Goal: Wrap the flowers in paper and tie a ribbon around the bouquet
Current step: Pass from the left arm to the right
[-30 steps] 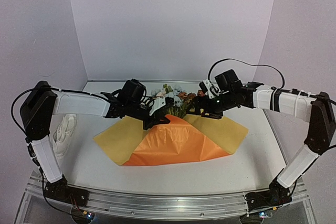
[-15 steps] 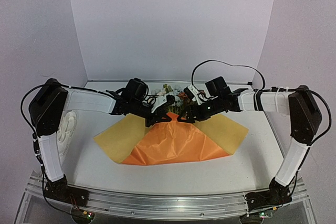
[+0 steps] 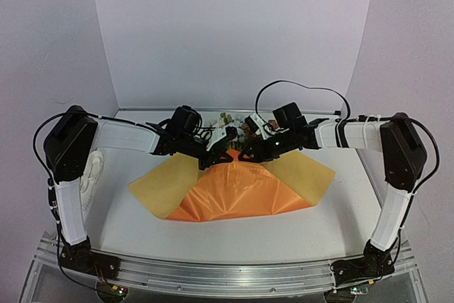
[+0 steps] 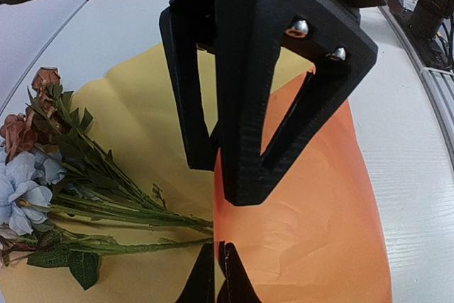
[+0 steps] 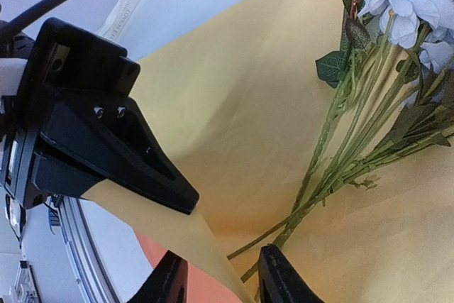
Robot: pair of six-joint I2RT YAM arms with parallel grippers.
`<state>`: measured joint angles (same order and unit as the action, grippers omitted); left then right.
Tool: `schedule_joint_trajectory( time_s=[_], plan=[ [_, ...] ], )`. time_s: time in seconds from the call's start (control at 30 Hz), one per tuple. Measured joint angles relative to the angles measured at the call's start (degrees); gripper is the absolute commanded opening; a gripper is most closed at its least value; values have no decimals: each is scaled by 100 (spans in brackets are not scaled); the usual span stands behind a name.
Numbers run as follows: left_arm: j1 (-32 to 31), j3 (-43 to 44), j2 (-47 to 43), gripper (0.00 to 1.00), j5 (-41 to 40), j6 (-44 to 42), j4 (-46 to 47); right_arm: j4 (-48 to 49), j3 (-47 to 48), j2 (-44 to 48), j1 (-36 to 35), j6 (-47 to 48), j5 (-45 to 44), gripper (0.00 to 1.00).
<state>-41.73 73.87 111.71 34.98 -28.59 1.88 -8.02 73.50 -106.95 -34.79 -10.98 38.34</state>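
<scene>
A large thin sheet of paper [image 3: 234, 191], orange on one face and yellow on the other, lies spread on the white bench [image 3: 213, 240]. Its near part is pulled up into an orange ridge at the middle. The left claw [image 4: 221, 179] is clenched on the top of that ridge, pinching the edge where orange meets yellow. The right claw [image 5: 223, 260] faces it from the other side. Its jaws stand part-way apart astride the same raised edge, and I cannot tell whether either pad touches it. A small bunch of artificial flowers [image 4: 71, 175], pale blue, pink and rust with green leaves and thin stems, lies on the yellow face just behind the ridge, its stem ends pointing toward the claws. A floppy cream ribbon [image 3: 91, 173] sits bunched at the bench's left edge, well apart from the paper.
</scene>
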Motion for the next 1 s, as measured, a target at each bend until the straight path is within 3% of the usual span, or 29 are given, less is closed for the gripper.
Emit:
schedule_joint_trajectory(
  time_s=[0.1,0.27,0.4,0.7,1.0],
  plan=[
    [14,0,20,12,-4,23,26,-11,4,-37,0,-38,-54,18],
    [19,-1,21,41,-87,236,199,-21,5,-44,0,-70,-280,2],
    [36,-11,19,55,-400,671,512,-27,39,-108,0,-79,-539,0],
    [130,-100,-457,55,-1044,2190,611,-49,165,-487,0,-95,-1188,0],
    [82,-931,-1347,46,-745,4461,889,-61,498,-923,0,-137,-1739,0]
  ],
)
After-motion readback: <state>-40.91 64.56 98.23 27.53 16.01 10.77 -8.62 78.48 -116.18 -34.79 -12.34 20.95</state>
